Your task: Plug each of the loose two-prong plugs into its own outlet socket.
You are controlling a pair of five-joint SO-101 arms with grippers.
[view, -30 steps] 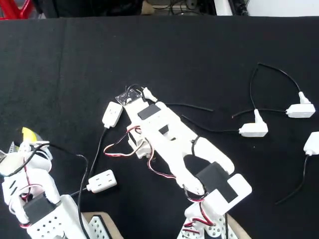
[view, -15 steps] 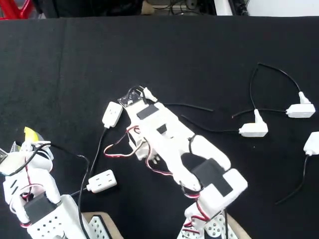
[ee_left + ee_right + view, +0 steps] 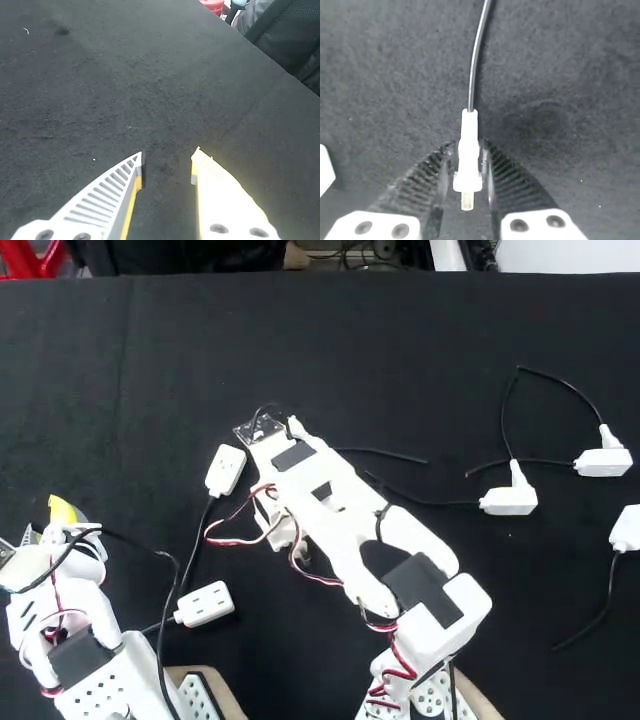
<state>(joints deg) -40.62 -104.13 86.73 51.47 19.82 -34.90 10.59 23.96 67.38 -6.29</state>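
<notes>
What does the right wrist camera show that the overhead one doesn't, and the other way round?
Right wrist view: the end effector shut on a white two-prong plug, its thin black cord running off. High view: two white outlet blocks and three more lying at the right. Shared: the black cloth table.

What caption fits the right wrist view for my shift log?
Right gripper shut on a white plug, its black cord trailing away across the black table.
</notes>
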